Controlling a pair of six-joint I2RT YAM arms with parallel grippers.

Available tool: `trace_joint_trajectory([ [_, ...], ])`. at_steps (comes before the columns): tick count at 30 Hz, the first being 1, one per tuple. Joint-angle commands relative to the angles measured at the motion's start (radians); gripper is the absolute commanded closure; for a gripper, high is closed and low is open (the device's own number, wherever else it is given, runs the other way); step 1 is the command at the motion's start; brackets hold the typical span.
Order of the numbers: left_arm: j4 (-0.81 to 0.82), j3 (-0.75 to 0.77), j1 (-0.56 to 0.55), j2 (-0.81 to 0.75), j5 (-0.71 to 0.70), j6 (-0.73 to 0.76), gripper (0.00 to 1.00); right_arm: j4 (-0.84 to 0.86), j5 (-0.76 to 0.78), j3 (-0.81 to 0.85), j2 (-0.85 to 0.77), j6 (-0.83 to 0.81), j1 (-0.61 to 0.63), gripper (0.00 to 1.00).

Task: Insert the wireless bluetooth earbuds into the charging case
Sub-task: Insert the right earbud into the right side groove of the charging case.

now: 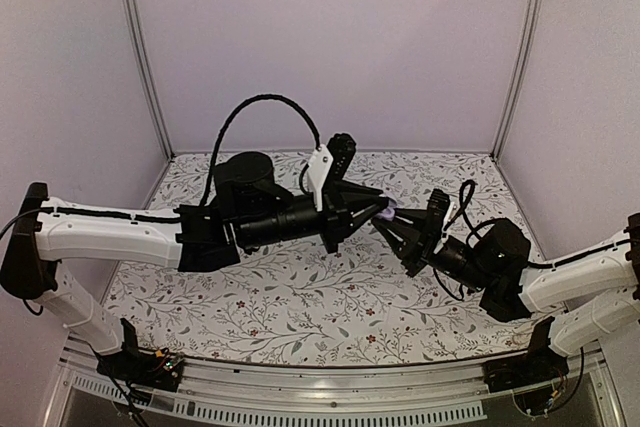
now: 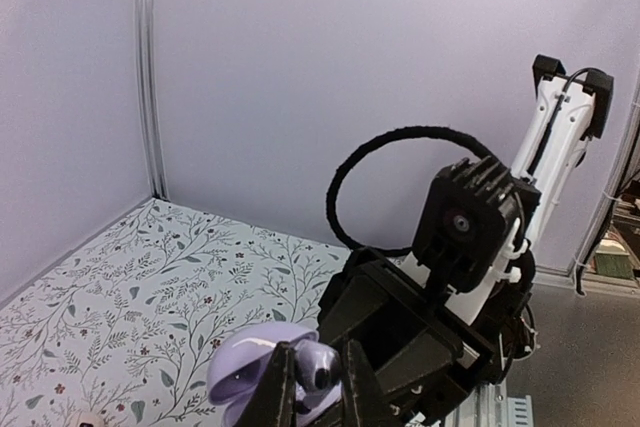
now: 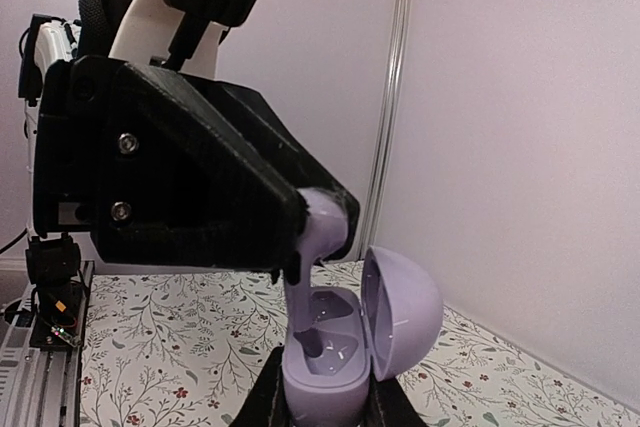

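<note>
A purple charging case stands upright with its domed lid hinged open to the right, and my right gripper is shut on its lower body. My left gripper comes in from above left, shut on a purple earbud whose stem reaches down into the case's left well. The left wrist view has that earbud pinched between the left gripper's fingertips, in front of the open lid. From above, both grippers meet over mid-table at the case. No other earbud is seen.
A floral cloth covers the table, with pale walls and metal corner posts around it. The right arm's body sits close behind the case. A tiny pale piece lies on the cloth at the left wrist view's bottom edge.
</note>
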Motion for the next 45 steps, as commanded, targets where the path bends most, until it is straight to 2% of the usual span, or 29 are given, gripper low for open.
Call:
trace_joint_trajectory([
  [1, 0.011, 0.020, -0.014, 0.013, -0.007, 0.009, 0.97, 0.012, 0.007, 0.022, -0.009, 0.008, 0.009, 1.00],
  [22, -0.030, 0.005, -0.014, 0.008, -0.060, 0.004, 0.98, 0.045, 0.015, 0.003, -0.037, 0.003, 0.009, 1.00],
  [29, -0.039, -0.004, -0.012, -0.003, -0.103, -0.006, 0.94, 0.051, 0.016, -0.003, -0.043, -0.001, 0.009, 1.00],
  [45, -0.074, 0.007, -0.003, -0.016, -0.126, -0.022, 0.74, 0.041, 0.023, -0.003, -0.039, 0.005, 0.009, 1.00],
])
